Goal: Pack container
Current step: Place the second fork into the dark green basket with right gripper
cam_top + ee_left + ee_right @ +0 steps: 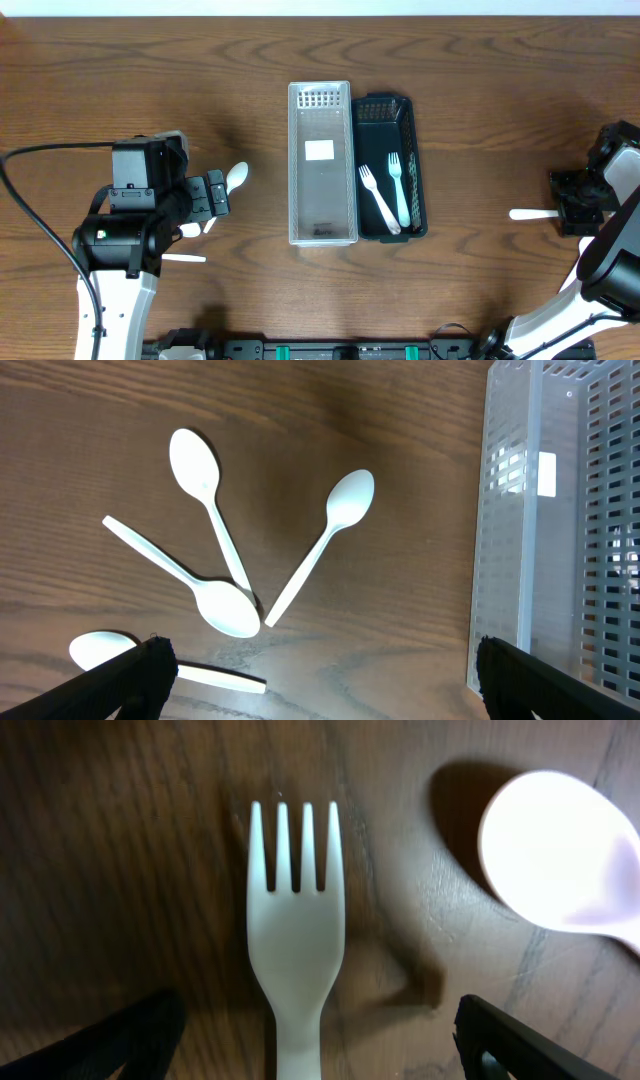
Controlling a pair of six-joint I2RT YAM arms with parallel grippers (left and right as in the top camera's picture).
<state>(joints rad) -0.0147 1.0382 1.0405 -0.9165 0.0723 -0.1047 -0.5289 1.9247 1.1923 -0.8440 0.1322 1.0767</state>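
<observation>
The clear basket (pixel 294 170) and black basket (pixel 385 105) are sitting side by side mid-way across the table (pixel 480 80), with two forks (pixel 380 203) lying in the black one. The left gripper (pixel 325 685) is hovering wide open above four spoons (pixel 345 500). The right gripper (pixel 315 1045), jaws spread, is hanging over a fork (pixel 295 940) beside what is probably a spoon bowl (pixel 560 855).

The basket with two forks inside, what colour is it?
The basket is almost black; best seen in the overhead view.
</observation>
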